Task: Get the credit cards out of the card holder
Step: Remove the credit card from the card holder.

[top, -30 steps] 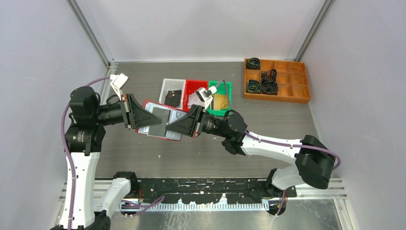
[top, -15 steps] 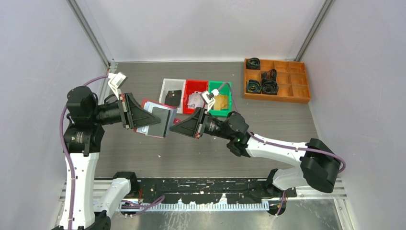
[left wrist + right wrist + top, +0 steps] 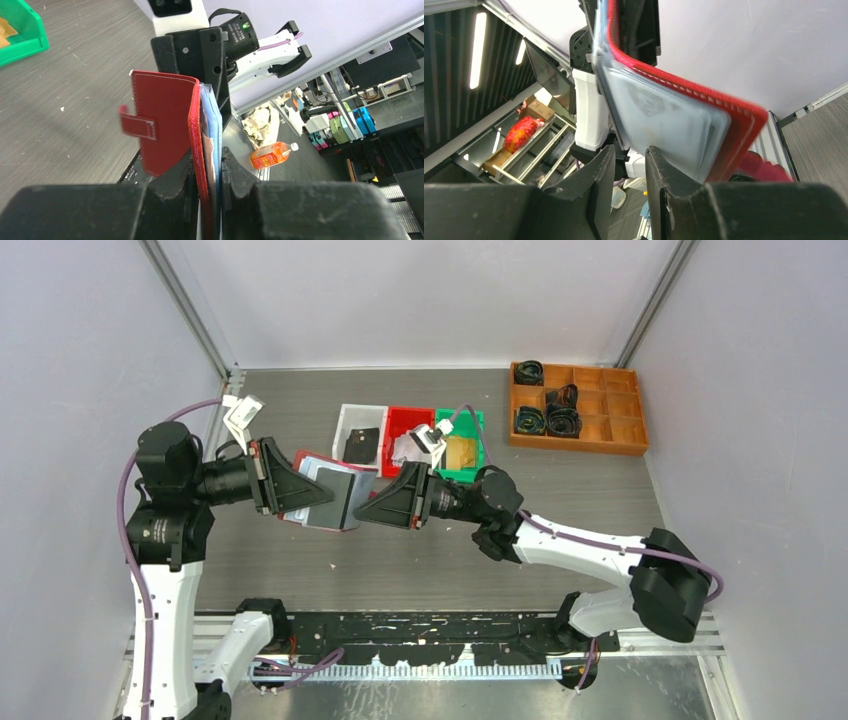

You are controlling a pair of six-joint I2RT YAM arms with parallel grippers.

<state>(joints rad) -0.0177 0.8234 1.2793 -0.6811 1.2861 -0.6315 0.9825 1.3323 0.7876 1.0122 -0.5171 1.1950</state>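
One red, pale-sleeved card holder (image 3: 162,120) hangs open, pinched by left gripper (image 3: 207,165); right gripper (image 3: 630,156) seemingly parted, empty.

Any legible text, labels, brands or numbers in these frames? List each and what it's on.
No text can be read in any view.
card holder: red cover and snap tab show no print.
clear sleeves: contents blurred, unreadable.
orange bottle: label too small to read.
black card and gold card: too small to read.
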